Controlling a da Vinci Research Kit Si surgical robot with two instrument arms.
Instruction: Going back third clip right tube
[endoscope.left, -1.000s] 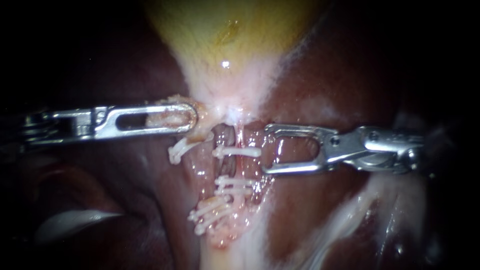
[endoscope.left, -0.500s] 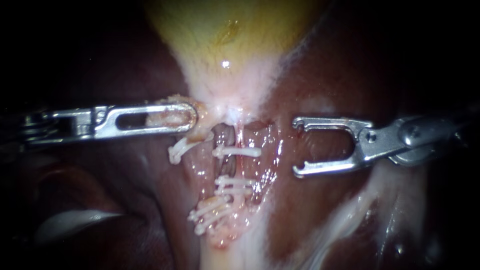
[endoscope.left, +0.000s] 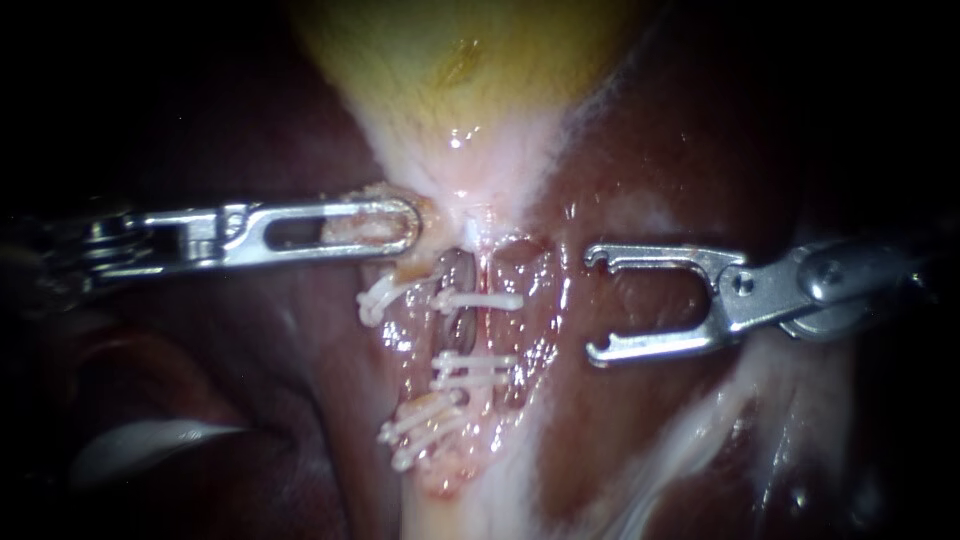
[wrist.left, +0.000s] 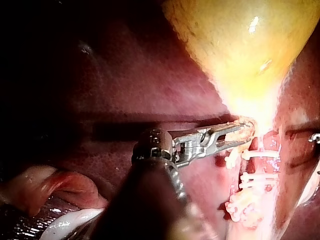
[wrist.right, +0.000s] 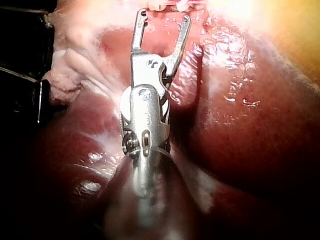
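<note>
Left tool farther right, tight on tissue; right tool wide; clip crosswise.

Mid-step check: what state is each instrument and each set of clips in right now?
Left instrument: jaws shut on pale tissue at the neck of the gallbladder.
Right instrument: jaws open, empty, clear of the clips.
Right tube clips: three, all closed.
Left tube clips: closed, in place.
</note>
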